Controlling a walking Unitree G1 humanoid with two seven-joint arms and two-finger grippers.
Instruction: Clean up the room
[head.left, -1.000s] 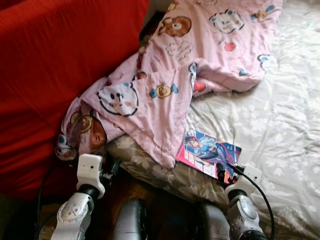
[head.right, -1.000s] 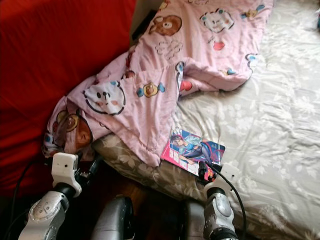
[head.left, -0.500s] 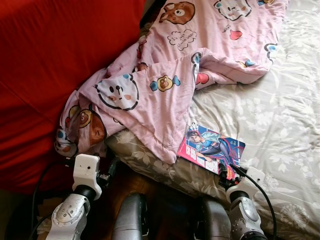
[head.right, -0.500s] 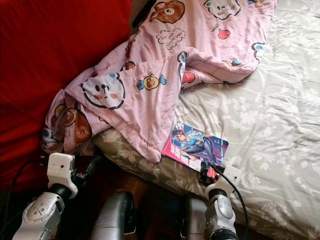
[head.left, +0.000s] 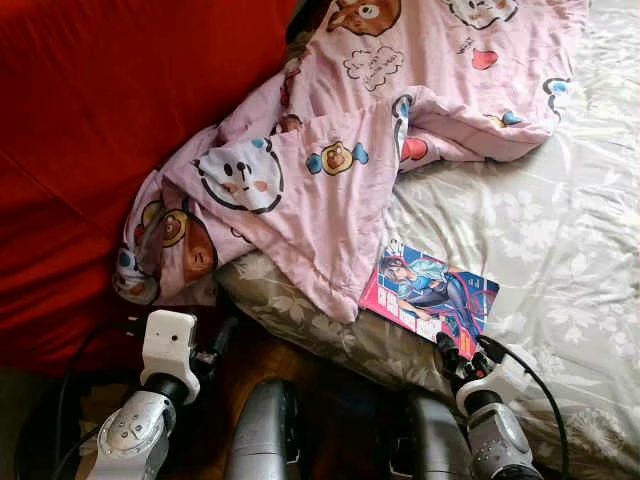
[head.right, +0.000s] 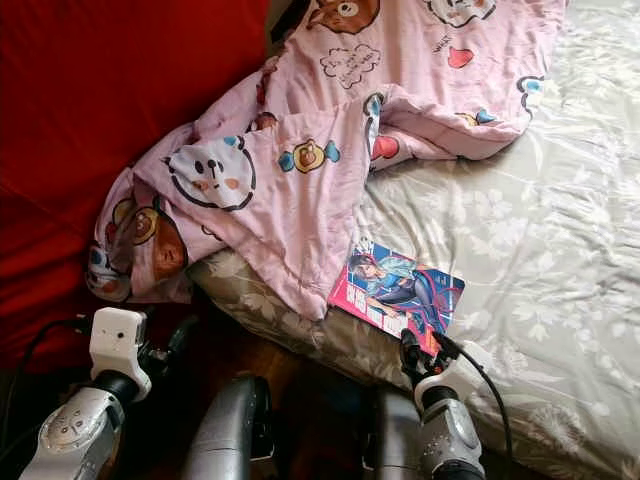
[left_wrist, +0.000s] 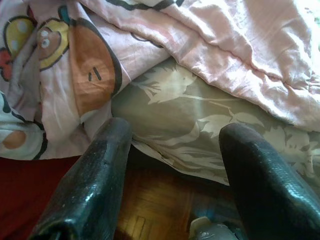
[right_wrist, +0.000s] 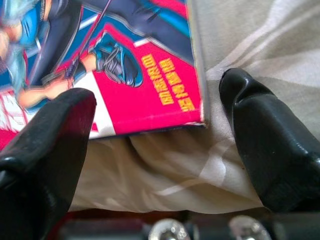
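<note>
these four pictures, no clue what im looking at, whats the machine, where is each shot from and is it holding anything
It is a humanoid robot tidying a bedroom. The two wide pictures come from its head, looking down at a bed. The two close ones come from cameras on its wrists. On the bed lie a pink cartoon blanket and a comic book. The right gripper hangs open just before the book's edge, holding nothing. The left gripper is open too, near the mattress corner.

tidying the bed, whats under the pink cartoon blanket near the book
The pink cartoon-print blanket lies on the grey floral bedsheet, its edge just overlapping the bright comic-cover book's corner. Anything else beneath is hidden.
</note>
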